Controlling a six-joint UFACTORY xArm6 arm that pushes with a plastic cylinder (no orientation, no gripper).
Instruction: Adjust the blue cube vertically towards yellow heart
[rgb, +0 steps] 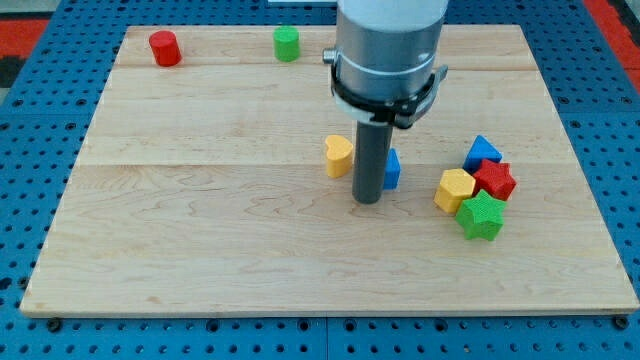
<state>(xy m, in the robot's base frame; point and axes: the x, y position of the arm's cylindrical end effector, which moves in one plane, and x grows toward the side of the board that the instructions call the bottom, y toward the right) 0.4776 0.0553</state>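
Note:
The blue cube (391, 170) sits near the board's middle, mostly hidden behind my dark rod. The yellow heart (339, 156) lies just to its left, a small gap apart. My tip (368, 199) rests on the board right in front of the blue cube, at its lower left, and to the lower right of the yellow heart.
At the view's right is a cluster: a blue triangular block (482, 152), a red star (494, 180), a yellow hexagon (454, 189) and a green star (482, 216). A red cylinder (164, 48) and a green cylinder (287, 43) stand at the top of the wooden board (200, 230).

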